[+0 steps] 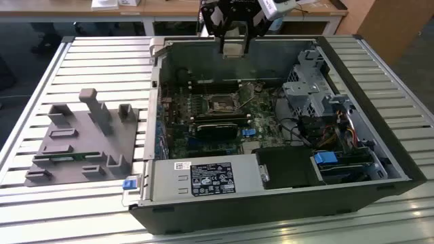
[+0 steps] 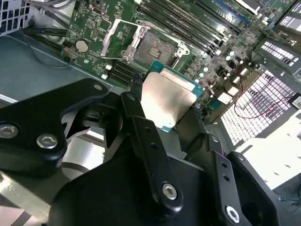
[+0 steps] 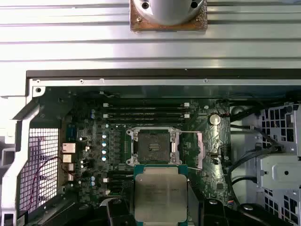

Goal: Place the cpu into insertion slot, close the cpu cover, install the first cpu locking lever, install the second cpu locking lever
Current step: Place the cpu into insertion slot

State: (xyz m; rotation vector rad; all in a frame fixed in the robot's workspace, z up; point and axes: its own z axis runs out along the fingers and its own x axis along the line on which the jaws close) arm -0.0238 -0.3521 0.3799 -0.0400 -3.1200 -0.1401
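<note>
Single-arm assembly station, chip in transit. The gripper (image 1: pixel 233 41) hangs over the inside of the open computer case (image 1: pixel 379 152), which lies on its side on the slatted metal counter (image 1: pixel 101 56). Its fingers (image 2: pixel 135 94) are clenched on two opposite edges of the cpu (image 2: pixel 168 100), so that the dull metal top faces both wrist cameras and the green rim of the chip shows at the edge away from the arm. The insertion slot (image 3: pixel 154 146) is bare, its dark centre exposed, set in the green circuit board (image 3: pixel 84 117) on the floor of the case. The cpu cover (image 2: pixel 118 40) stands swung up at one side of the slot, leaving the way in free. The governing relation: the chip is well apart from the slot and above it, and the slot lies just beyond the chip's forward edge in the first wrist view, with the sides of chip and slot appearing roughly parallel. In the exterior view the slot sits almost straight below the gripper in the picture, deep inside the case. A grey moulded fixture (image 1: pixel 81 137) rests on the counter at the exterior view's left.
</note>
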